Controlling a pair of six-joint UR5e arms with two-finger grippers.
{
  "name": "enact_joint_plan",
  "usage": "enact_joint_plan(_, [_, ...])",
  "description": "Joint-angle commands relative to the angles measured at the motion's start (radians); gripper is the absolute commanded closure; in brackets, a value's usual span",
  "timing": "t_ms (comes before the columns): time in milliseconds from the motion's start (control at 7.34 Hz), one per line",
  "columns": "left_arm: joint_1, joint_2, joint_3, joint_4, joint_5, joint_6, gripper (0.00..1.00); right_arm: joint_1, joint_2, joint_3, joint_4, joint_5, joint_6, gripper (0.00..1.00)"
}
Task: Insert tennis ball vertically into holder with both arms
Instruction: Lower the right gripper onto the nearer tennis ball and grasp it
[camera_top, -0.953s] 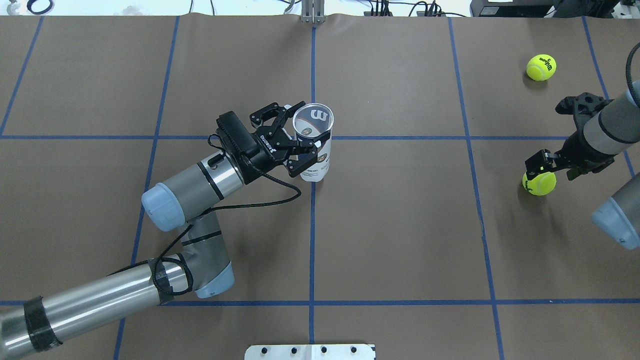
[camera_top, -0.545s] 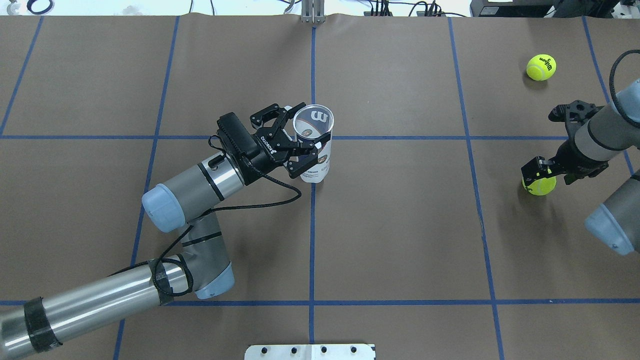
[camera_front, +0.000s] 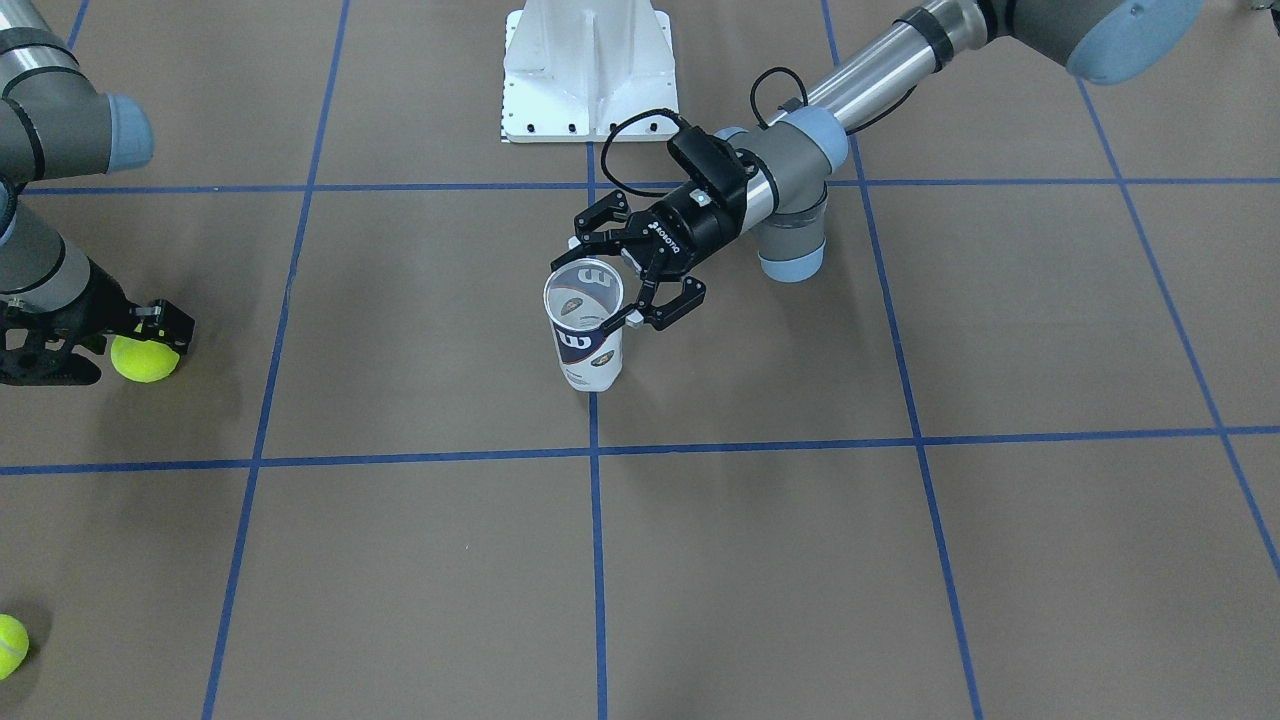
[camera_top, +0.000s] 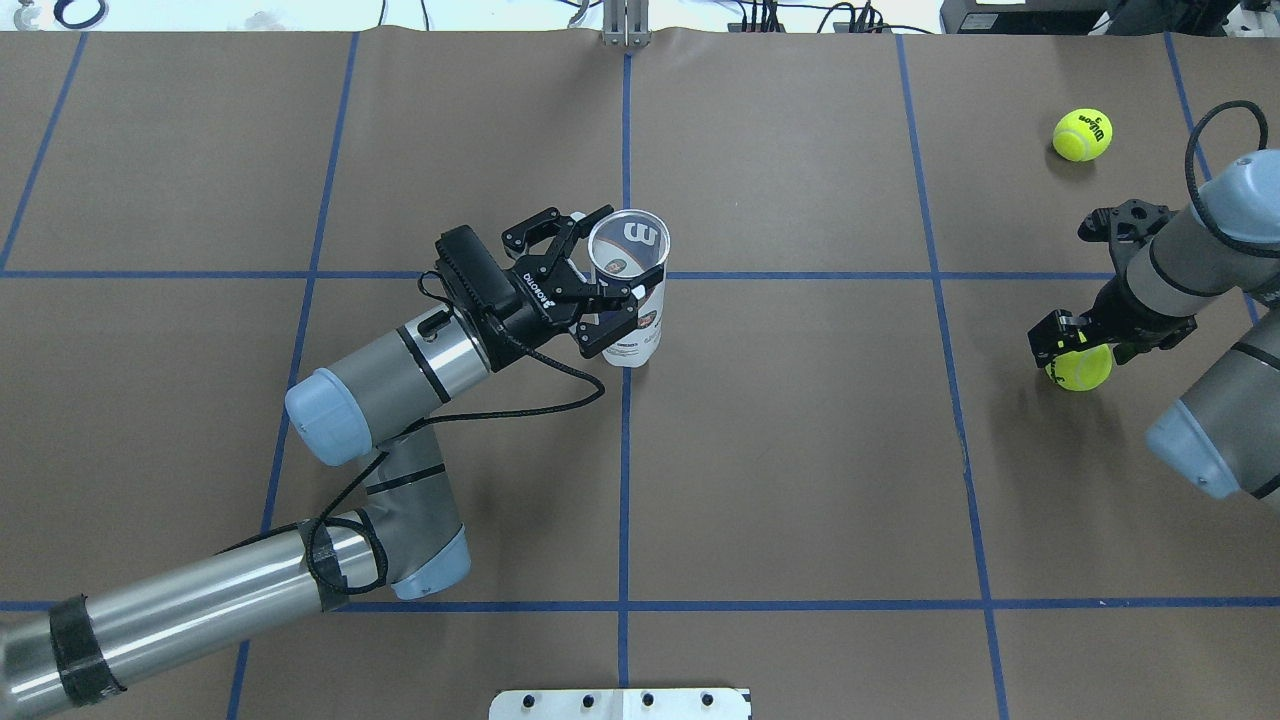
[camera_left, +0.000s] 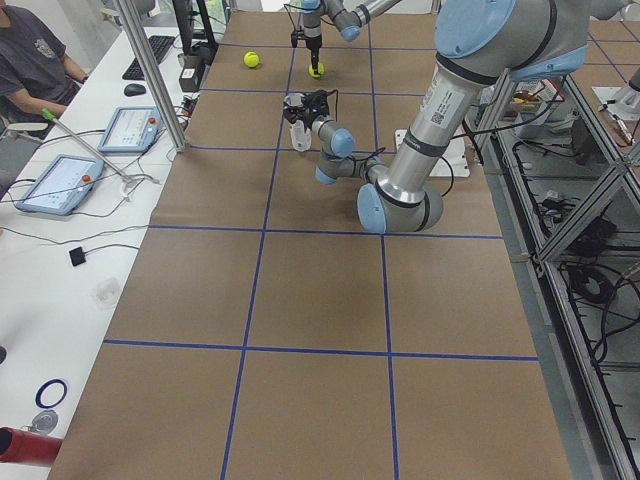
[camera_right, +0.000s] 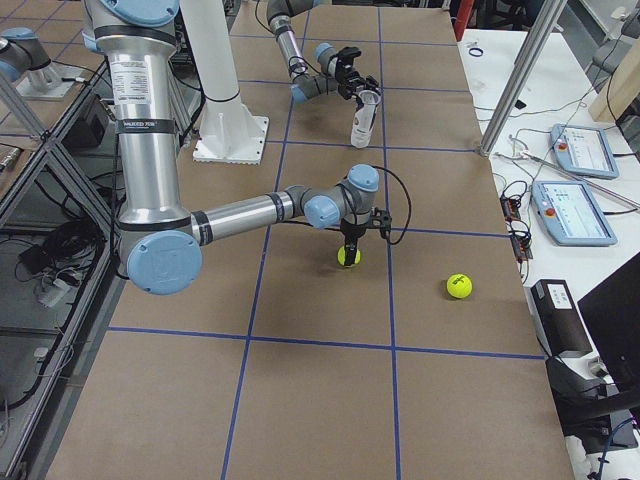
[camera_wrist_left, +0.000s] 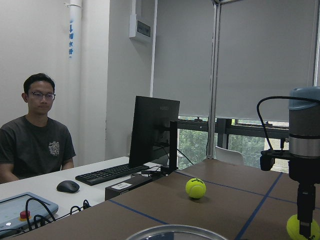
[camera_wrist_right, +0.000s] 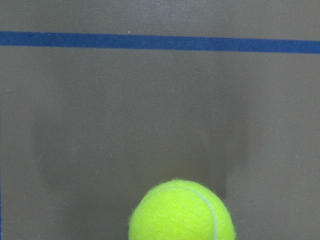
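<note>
Overhead exterior shows left tool (camera_top: 614, 258) clamped near the rim of the likely crushable holder (camera_top: 636, 332), right tool (camera_top: 1074, 349) straddling a light ball (camera_top: 1082, 372), closure untellable, best pinched across its middle

tennis ball (camera_wrist_right: 182, 212) cut off by bottom edge; holder (camera_wrist_left: 177, 227) rim only, rest cropped

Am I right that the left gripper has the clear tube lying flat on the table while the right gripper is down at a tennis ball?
Not quite: the holder stands upright, open mouth up, as the overhead view shows. The rest holds: the left gripper grips it, and the right gripper is down at a tennis ball.
</note>
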Motion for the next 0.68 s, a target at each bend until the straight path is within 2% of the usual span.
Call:
enact_joint_plan(0, [0.000,0.002,0.001,0.000,0.000,0.000,0.17,-0.001,0.010,-0.010,-0.001,0.001,0.001,0.42])
enact_joint_plan(136, [0.000,0.002,0.001,0.000,0.000,0.000,0.17,-0.001,0.008,-0.014,-0.001,0.003,0.000,0.82])
enact_joint_plan(272, [0.000,0.002,0.001,0.000,0.000,0.000,0.17,0.000,0.008,-0.008,-0.001,0.004,0.000,1.00])
enact_joint_plan(409, [0.002,0.001,-0.001,0.002,0.000,0.000,0.17,0.003,0.010,0.021,-0.003,0.010,0.001,1.00])
enact_joint_plan(545, [0.002,-0.002,0.001,0.000,0.000,-0.002,0.17,0.005,0.013,0.088,-0.016,0.010,0.015,1.00])
